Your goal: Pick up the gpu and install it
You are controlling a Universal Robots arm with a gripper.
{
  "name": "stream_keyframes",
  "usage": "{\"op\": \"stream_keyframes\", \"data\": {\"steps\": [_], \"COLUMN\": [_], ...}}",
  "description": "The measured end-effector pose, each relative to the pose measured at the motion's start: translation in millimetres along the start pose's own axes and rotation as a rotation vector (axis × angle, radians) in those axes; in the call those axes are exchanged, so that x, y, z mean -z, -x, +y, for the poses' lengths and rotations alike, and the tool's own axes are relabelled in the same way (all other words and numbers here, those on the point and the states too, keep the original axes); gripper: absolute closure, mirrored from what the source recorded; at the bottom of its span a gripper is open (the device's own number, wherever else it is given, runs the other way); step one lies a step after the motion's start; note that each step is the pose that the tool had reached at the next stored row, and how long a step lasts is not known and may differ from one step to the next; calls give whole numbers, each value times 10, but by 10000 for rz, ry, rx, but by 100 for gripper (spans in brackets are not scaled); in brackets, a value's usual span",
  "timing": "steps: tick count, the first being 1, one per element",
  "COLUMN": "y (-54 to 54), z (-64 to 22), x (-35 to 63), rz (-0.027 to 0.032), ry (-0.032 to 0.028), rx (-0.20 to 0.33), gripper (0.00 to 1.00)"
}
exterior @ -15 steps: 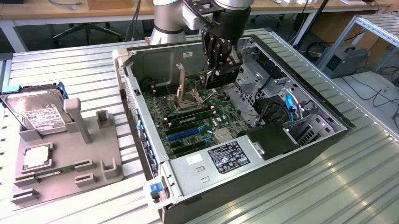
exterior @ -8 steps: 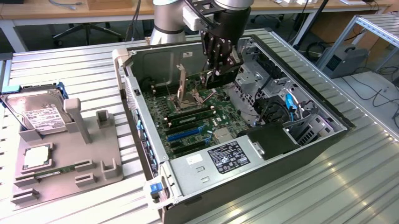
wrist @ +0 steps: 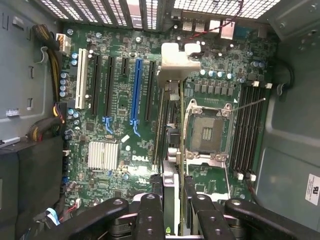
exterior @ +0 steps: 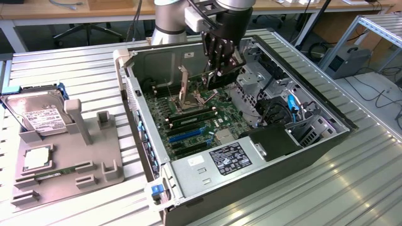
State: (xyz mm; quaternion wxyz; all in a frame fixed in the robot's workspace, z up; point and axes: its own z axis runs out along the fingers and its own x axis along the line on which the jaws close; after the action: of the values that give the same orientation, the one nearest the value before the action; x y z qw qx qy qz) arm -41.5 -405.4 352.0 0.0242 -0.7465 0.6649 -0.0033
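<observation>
The gripper (exterior: 219, 63) is partly closed, clamped on the gpu (wrist: 168, 120). The card hangs edge-down above the motherboard (wrist: 120, 135) inside the open case (exterior: 188, 172), just beside the bare CPU socket (wrist: 206, 131), not seated. Risk, in my judgement: it is gripped at one end only, so any tilt could miss the slot, snag the bracket (wrist: 177, 60) on the case's rear wall, or strike the socket.
</observation>
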Motion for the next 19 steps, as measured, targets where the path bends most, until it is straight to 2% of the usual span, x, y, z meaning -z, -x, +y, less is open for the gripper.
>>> {"op": "stream_keyframes", "data": {"steps": [19], "y": [0], "z": [1], "x": [-9], "rz": [-29], "ry": [22], "rx": [797], "gripper": [73]}}
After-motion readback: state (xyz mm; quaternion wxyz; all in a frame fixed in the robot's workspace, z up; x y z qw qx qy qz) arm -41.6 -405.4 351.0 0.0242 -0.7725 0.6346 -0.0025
